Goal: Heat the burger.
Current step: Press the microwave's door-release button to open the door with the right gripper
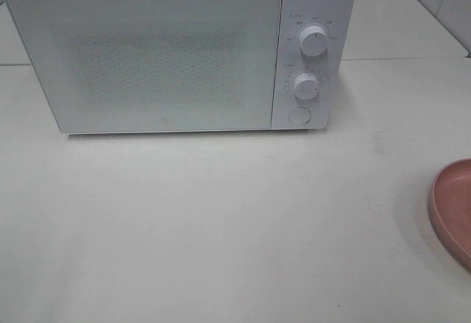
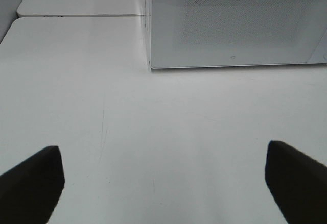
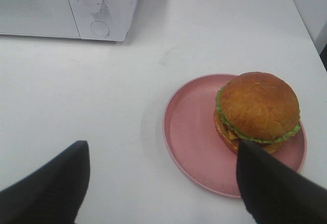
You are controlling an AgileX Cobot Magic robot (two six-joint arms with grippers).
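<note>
The left end effector [image 2: 163, 150] has its two dark fingers [image 2: 30, 185] spread wide with nothing between them, low over bare white surface [image 2: 153, 122]. Ahead of it stands the front lower corner of the white microwave [image 2: 235, 25], door shut.

The right end effector [image 3: 163, 147] is also spread and pinches nothing. One of its fingers [image 3: 273, 191] overlaps the near edge of the burger [image 3: 258, 106] in the wrist view; whether it touches cannot be told. The burger sits off-centre on a pink plate [image 3: 189, 127] – glossy brown bun on top, green lettuce frill below, a bit of yellow cheese showing. The plate lies on the surface, well apart from the microwave, on the side where its controls are.

From the high camera the microwave [image 1: 147, 58] faces forward at the back of the surface [image 1: 221, 227] – two round knobs, upper [image 1: 313, 40] and lower [image 1: 305, 86], with a round button [image 1: 298, 115] under them. Only the plate's rim [image 1: 450, 205] shows at the right edge; the burger and both arms are outside that view.
</note>
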